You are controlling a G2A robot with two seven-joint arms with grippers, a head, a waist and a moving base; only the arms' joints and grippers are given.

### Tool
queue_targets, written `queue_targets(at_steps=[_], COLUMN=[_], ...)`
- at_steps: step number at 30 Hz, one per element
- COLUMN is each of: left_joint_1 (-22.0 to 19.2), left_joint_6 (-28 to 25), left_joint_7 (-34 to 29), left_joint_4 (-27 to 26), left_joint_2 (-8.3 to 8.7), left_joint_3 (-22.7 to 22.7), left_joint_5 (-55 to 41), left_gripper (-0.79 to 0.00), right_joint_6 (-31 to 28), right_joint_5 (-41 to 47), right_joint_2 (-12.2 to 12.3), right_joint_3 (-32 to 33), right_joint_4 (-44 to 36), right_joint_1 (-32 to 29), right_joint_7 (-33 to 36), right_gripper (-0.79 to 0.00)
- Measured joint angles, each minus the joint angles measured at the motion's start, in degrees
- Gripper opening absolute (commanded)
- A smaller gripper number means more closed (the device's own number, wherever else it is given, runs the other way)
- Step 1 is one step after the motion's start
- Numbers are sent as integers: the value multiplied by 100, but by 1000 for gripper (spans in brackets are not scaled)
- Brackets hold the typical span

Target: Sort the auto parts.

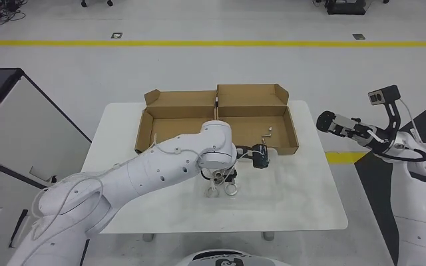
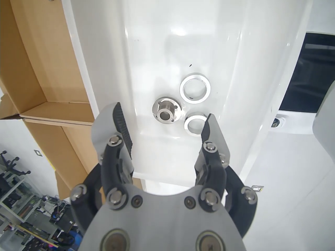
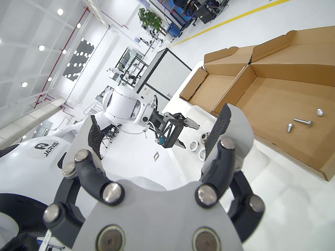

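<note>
i hold the left gripper (image 2: 164, 121) wide open and empty over the flanged hub (image 2: 167, 109) and two rings (image 2: 195, 89) on the table's (image 1: 299, 193) near side, ready to straddle one, with bolts (image 3: 303, 123) lying in the far right box (image 1: 243, 130) and the right gripper (image 3: 161, 116) open and empty off right.
</note>
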Motion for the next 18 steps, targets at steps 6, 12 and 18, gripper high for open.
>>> queue_targets(at_steps=[6, 12, 18], left_joint_1=[-148, -206, -18], left_joint_6=[-73, -129, -203], left_joint_7=[73, 129, 202], left_joint_4=[216, 541, 799], left_joint_2=[-89, -254, -441], left_joint_3=[377, 594, 590], left_joint_5=[-165, -172, 3], left_gripper=[-246, -360, -400], right_joint_6=[0, 0, 0], right_joint_5=[0, 0, 0], right_joint_2=[0, 0, 0], right_joint_3=[0, 0, 0], right_joint_4=[0, 0, 0], right_joint_1=[0, 0, 0], right_joint_7=[0, 0, 0], right_gripper=[0, 0, 0])
